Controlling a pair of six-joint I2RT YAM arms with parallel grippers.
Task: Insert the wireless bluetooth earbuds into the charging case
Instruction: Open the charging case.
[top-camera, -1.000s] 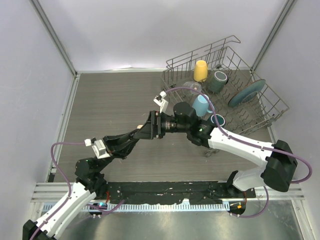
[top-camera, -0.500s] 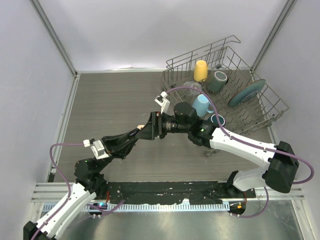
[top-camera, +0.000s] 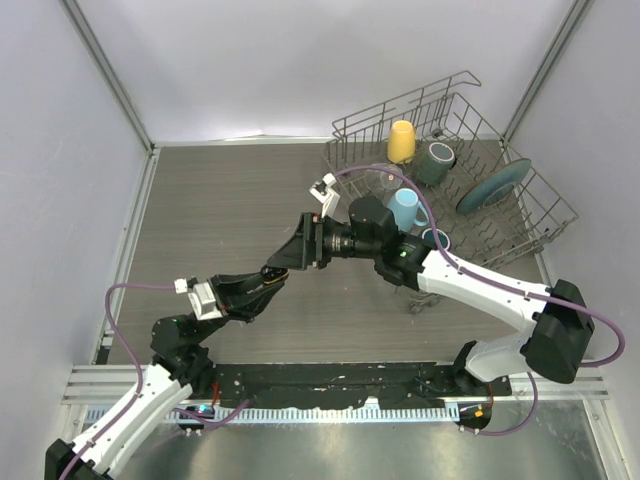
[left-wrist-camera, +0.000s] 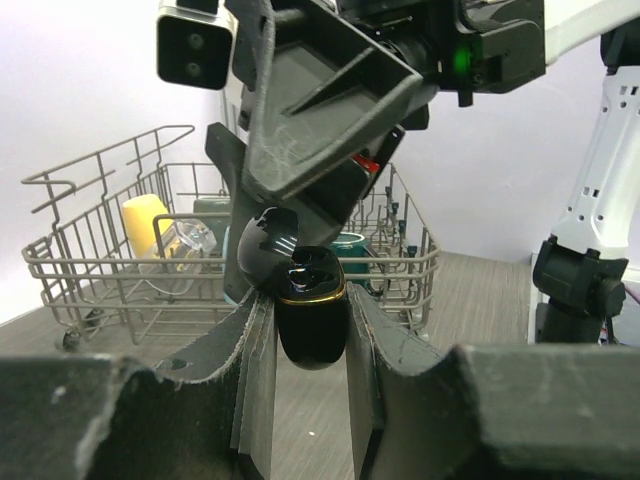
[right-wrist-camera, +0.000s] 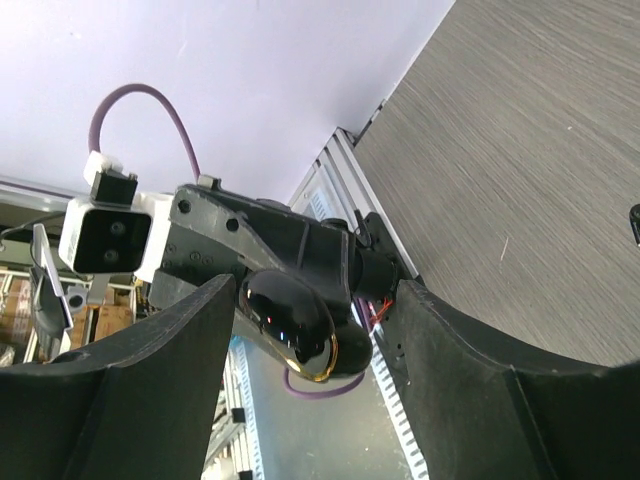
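Above a wood-grain table (top-camera: 220, 210), the left gripper (left-wrist-camera: 308, 298) is clamped on a glossy black charging case (left-wrist-camera: 312, 335), held upright with its lid (left-wrist-camera: 268, 245) raised. What lies inside is too dark to tell. The right gripper (right-wrist-camera: 318, 300) straddles the case, jaws spread. Behind, a wire dish rack (top-camera: 552, 205) holds a yellow cup (top-camera: 401, 141), grey-green mug (top-camera: 436, 160), blue cup (top-camera: 404, 210), clear glass (top-camera: 385, 178) and teal plate (top-camera: 494, 186).
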